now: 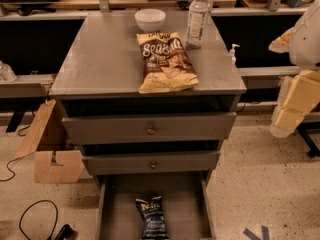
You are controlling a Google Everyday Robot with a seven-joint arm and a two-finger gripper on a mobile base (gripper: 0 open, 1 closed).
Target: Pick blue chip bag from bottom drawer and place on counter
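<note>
"Cabinet (227, 134) first, since it fills the middle of the frame. What does it look like?"

"Grey metal, with a flat grey surface (100, 59) on top, in the upper half of the frame. Below that are two shallow drawers (110, 129) with round knobs, each with a dark gap above it. The bottom drawer (185, 204) is pulled out toward the lower edge, so its plain floor is in view."

"And the robot?"

"Its white arm (307, 34) comes in at the right edge. The pale yellow end effector (289, 115) hangs below the arm at mid-height on the right, beside the cabinet and apart from it. It is wide open."

"Anything on the ground?"

"Brown cardboard (55, 166) leans by the cabinet at the lower left."

"What sits on the surface?"

"A tan-and-brown Sea Salt chip bag (166, 63) lies flat near the front edge, right of centre. Behind it a clear water bottle (197, 19) stands upright. A white bowl (150, 19) sits to the left of the bottle, toward the back."

"Where is the blue chip bag (151, 216)?"

"Flat on the floor of the bottom drawer, at the bottom centre of the frame. It is clear of both side walls and well apart from the end effector."

"Anything smaller?"

"A small pump bottle (233, 52) stands just past the right edge of the surface."
</note>
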